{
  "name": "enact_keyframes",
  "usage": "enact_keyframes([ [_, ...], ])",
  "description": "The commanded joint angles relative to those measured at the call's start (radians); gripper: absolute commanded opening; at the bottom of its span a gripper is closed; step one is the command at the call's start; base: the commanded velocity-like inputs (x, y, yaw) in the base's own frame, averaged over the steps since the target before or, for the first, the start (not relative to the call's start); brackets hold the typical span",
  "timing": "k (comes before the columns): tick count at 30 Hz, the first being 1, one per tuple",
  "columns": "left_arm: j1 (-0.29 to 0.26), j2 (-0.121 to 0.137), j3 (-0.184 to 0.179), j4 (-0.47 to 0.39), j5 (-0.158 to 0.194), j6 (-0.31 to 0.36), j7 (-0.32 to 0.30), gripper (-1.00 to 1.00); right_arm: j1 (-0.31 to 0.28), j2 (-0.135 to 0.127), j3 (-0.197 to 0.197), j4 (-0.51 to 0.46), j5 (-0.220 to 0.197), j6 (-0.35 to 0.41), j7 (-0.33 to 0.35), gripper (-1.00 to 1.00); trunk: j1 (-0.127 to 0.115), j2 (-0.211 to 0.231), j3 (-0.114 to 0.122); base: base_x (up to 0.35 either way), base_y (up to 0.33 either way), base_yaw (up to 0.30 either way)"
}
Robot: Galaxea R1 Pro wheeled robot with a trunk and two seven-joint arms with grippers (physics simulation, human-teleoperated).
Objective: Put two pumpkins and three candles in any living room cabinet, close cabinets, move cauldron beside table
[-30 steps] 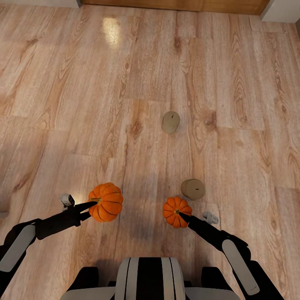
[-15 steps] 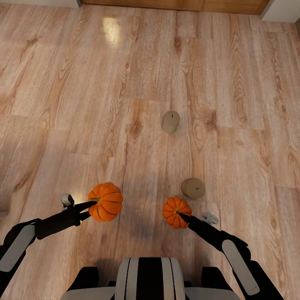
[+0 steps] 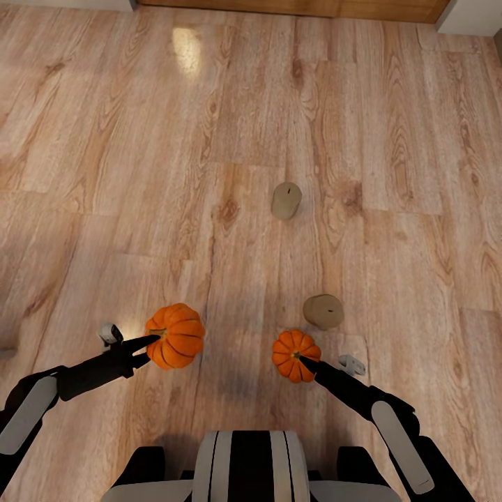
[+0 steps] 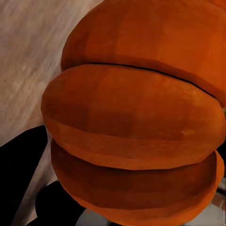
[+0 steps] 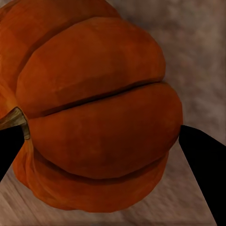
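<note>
The larger pumpkin (image 3: 176, 336) is bright orange and ribbed, and my left gripper (image 3: 148, 348) is shut on it low at the left over the wooden floor. In the left wrist view this pumpkin (image 4: 136, 117) bulges between the black fingers (image 4: 23, 160). My right gripper (image 3: 305, 362) is shut on the smaller pumpkin (image 3: 295, 354). The right wrist view has that pumpkin (image 5: 94, 113), stem to one side, clamped between two black fingertips (image 5: 202, 165). Two beige candles lie on the floor: one (image 3: 323, 311) just beyond the small pumpkin, the other (image 3: 286, 201) farther ahead.
Light wood plank floor (image 3: 139, 174) stretches ahead and to both sides. A brown wooden band (image 3: 293, 7) runs along the far edge, with white wall corners (image 3: 470, 17) beside it. My own base (image 3: 247, 464) sits at the near edge.
Both pumpkins stay gripped. The floor and the two candles have slid slightly away in the view, and the left pumpkin has shifted a touch to the left.
</note>
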Motion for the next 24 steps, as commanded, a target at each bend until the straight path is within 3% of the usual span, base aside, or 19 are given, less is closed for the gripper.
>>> enact_keyframes([
  [1,0.000,0.000,0.000,0.010,0.016,0.004,-0.001,-1.00,0.000,-0.001,0.001,-0.001,-0.003,0.003,-0.002,-1.00,0.000,0.000,0.000,0.000,0.000,0.000],
  [4,0.000,0.006,0.000,0.031,0.066,0.004,-0.001,-1.00,0.000,-0.001,0.001,-0.001,-0.004,0.003,-0.002,-1.00,-0.001,0.000,0.003,0.000,0.000,0.000],
  [6,0.000,0.009,-0.001,0.034,0.076,0.004,-0.001,-1.00,0.000,-0.001,0.001,-0.001,-0.004,0.003,-0.002,-1.00,-0.001,0.001,0.011,0.000,0.000,0.000],
  [13,0.000,0.015,-0.002,0.046,0.084,0.004,-0.001,-1.00,0.000,-0.001,0.001,-0.001,-0.004,0.005,-0.002,-1.00,-0.002,0.001,0.015,0.000,0.000,0.000],
  [24,0.000,0.015,-0.002,0.051,0.084,0.004,-0.001,-1.00,0.000,-0.001,0.022,0.001,-0.004,0.007,-0.002,-1.00,-0.006,0.003,0.046,0.000,0.000,0.000],
])
